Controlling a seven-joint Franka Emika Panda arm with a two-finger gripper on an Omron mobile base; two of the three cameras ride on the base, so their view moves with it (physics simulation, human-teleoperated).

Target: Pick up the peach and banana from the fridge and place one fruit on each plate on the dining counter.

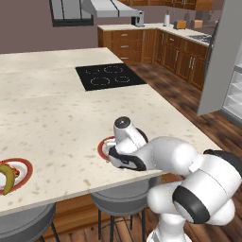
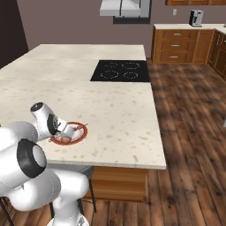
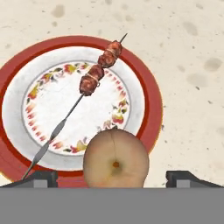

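Observation:
The peach (image 3: 116,161) rests on the near rim of a red-rimmed white plate (image 3: 151,94) that also holds a meat skewer (image 3: 94,76). My gripper (image 3: 113,179) is open just above it, its fingertips (image 3: 41,178) standing clear of the fruit on both sides. That plate (image 1: 101,149) (image 2: 82,131) sits near the front edge of the dining counter (image 1: 56,113) (image 2: 110,110), with my hand (image 2: 66,136) over it. The banana (image 1: 7,177) lies on a second red-rimmed plate (image 1: 26,170) at the far left. The fridge (image 1: 217,61) stands open at the right.
A black cooktop (image 1: 109,75) (image 2: 121,70) is set into the counter's far part. Grey stools (image 1: 118,198) stand under the front edge. Wooden cabinets (image 1: 179,54) line the back wall. A range hood (image 2: 126,9) hangs above.

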